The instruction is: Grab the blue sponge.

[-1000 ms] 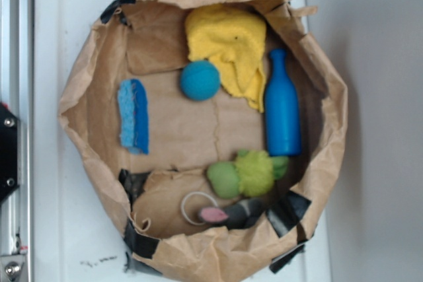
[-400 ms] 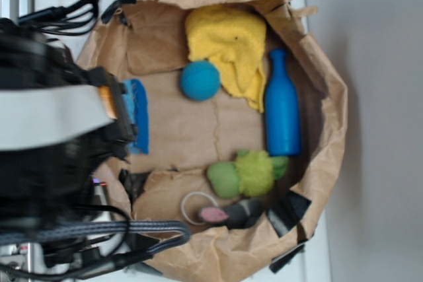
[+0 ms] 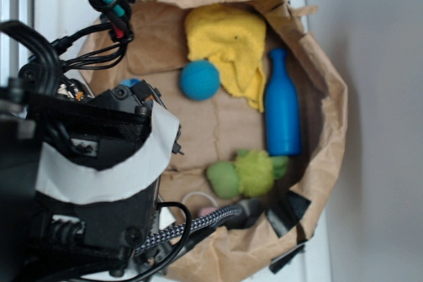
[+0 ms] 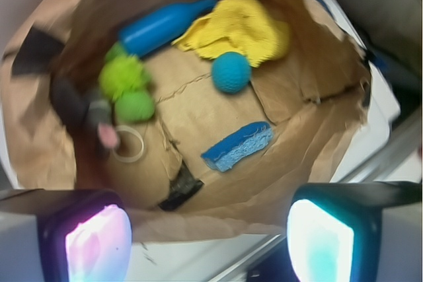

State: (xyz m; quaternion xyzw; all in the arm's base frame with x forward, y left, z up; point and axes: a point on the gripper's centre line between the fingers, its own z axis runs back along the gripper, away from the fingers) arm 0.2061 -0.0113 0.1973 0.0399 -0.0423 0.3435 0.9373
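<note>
Brown paper forms a crumpled, tape-patched bag (image 4: 310,130) laid open like a shallow bowl on the white tabletop (image 3: 66,4). On its floor lies the blue sponge (image 4: 238,146), flat, its lighter porous half toward the camera in the wrist view and its darker half beyond; nothing touches it. A teal ball (image 4: 230,72) sits near it, just beside a yellow cloth (image 4: 238,28), and a blue bottle (image 4: 165,24) lies on its side along the far wall. Green fuzzy toys (image 4: 125,87) and a grey mouse toy (image 4: 92,120) with a white ring (image 4: 129,144) rest to the left. In the wrist view the fingers (image 4: 82,239) stand wide apart with nothing between them, above the bag's near rim. In the exterior view the black arm (image 3: 86,183) with its cables hides nearly all of the sponge.
</note>
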